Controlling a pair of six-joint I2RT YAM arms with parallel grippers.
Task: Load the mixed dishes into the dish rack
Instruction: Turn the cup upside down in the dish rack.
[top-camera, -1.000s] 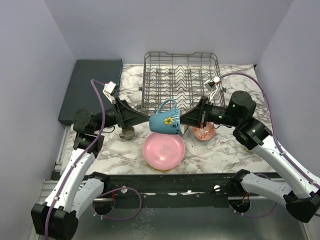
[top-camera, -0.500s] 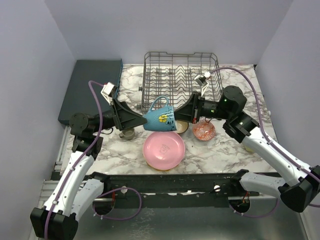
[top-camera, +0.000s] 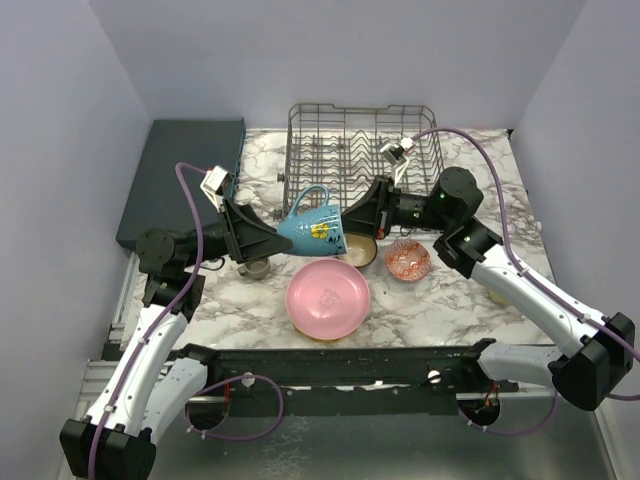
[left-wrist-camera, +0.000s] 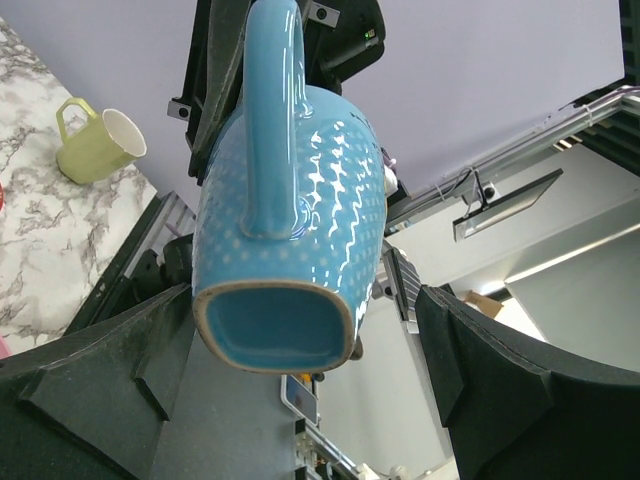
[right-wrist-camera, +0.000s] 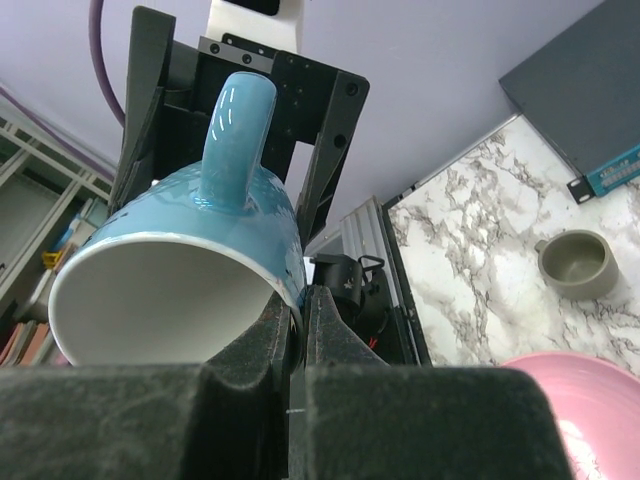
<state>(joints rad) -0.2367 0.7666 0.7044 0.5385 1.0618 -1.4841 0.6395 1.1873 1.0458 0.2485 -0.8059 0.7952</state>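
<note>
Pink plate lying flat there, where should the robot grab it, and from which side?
Probably its rim, pinched from above. The pink plate lies flat, so only its edge gives a hold. Come at the near left side, where nothing sits close beside it.

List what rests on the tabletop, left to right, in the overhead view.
Dark teal slab → grey-green cup → pink plate → tan bowl → red-patterned bowl. The dish rack spans the last three sideways, so it is left out.

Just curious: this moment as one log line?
blue mug: midair, near dish rack | right gripper: shut on rim | left gripper: open
</note>
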